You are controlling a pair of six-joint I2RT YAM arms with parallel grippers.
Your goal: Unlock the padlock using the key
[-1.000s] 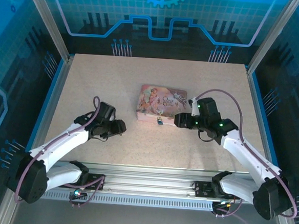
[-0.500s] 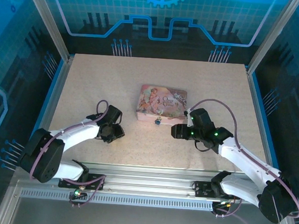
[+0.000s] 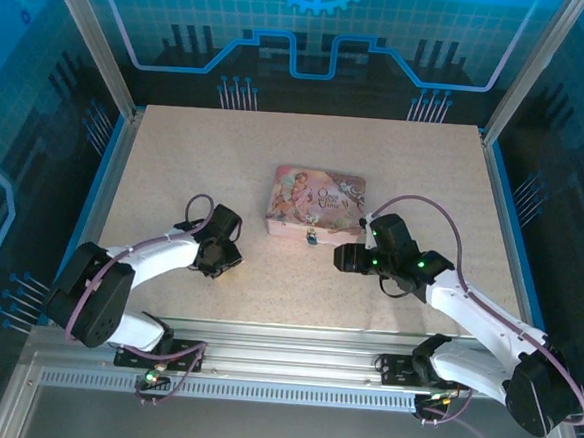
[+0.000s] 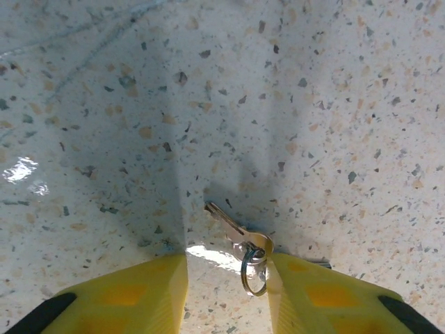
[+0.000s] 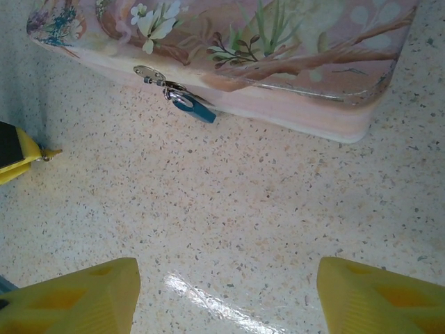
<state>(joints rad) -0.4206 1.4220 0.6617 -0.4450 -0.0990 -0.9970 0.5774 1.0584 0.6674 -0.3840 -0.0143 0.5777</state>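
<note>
The left arm is lying low and folded toward the near-left part of the surface (image 3: 176, 151), with its left gripper (image 3: 229, 260) pointing down at the tabletop. In the left wrist view its yellow fingers (image 4: 139, 296) are standing apart, tips down on the surface. The key (image 4: 233, 229) is lying flat between them, unclamped, its blade pointing away from the wrist. Its ring (image 4: 254, 270) is resting just against the inner face of one finger.

The right arm is bending in from the near-right corner, forearm angled toward the middle, and the right gripper (image 3: 341, 258) is hanging just off the near edge of the pink box (image 3: 315, 201). The right wrist view is showing its two yellow fingers (image 5: 90, 292) spread wide, with bare surface between them.

The padlock (image 5: 195, 109) is hanging from the hasp on the box's near side, its bluish body tilting down onto the surface, near the middle. It is lying ahead of the right gripper and well apart from the key.
</note>
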